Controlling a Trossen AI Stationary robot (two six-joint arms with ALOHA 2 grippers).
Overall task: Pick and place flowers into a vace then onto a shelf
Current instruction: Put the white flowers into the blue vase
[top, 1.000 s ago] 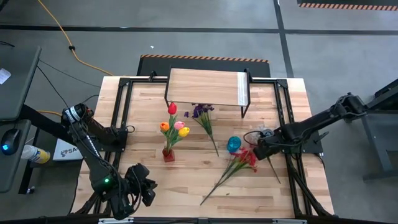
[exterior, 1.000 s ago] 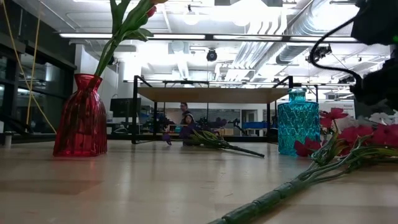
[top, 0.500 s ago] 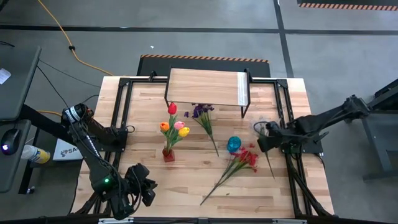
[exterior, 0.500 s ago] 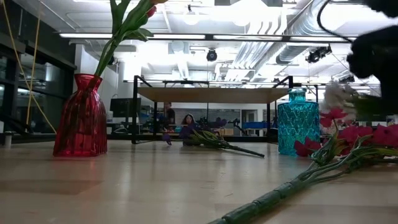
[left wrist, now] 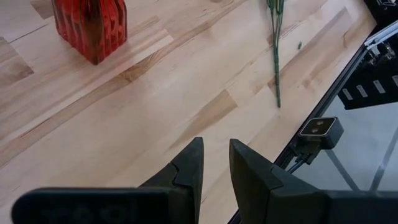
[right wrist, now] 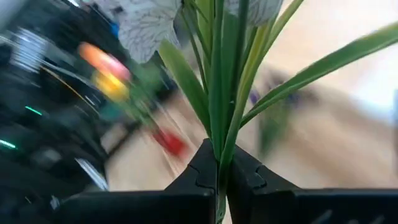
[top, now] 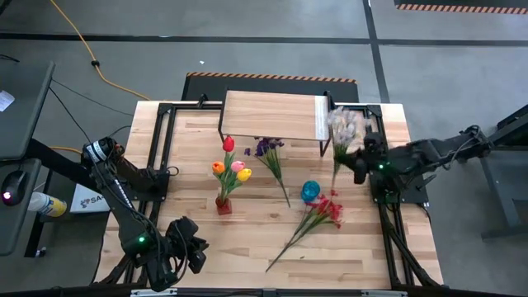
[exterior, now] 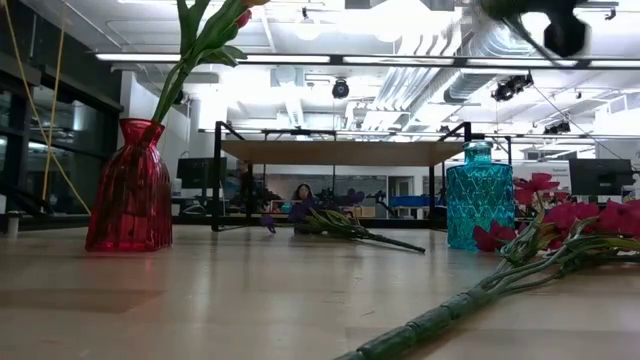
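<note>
My right gripper point(top: 353, 161) is raised over the table's right side, shut on a white blossom spray point(top: 346, 124) whose head is near the right end of the shelf point(top: 274, 115). A red vase point(top: 223, 205) holding several tulips stands mid-table. A blue vase point(top: 310, 191) stands empty to its right. Red blossom sprays point(top: 323, 211) lie flat beside the blue vase, and a purple spray point(top: 268, 153) lies in front of the shelf. My left gripper point(top: 195, 250) waits at the near left edge, its fingers point(left wrist: 214, 168) slightly apart with nothing between them. My right gripper pinches the white spray's green stem point(right wrist: 219, 155) between its two fingers, just below the leaves. The fingers lie across the stem. The blossoms point(right wrist: 149, 25) stand beyond the fingertips. The spray is lifted clear of the table, and its lower stem point(top: 333, 180) trails below the fingers.
Black metal frame rails point(top: 375, 148) run along both sides of the table. The long stem of a red spray point(exterior: 440, 320) reaches toward the near edge. Bare wood point(top: 181, 165) lies left of the red vase.
My right gripper has risen from the table beside the blue vase and tipped from pointing down to nearly level, rolling as it rose. The white spray has come up with it, lifted clear, and its head has swung toward the shelf's right end.
</note>
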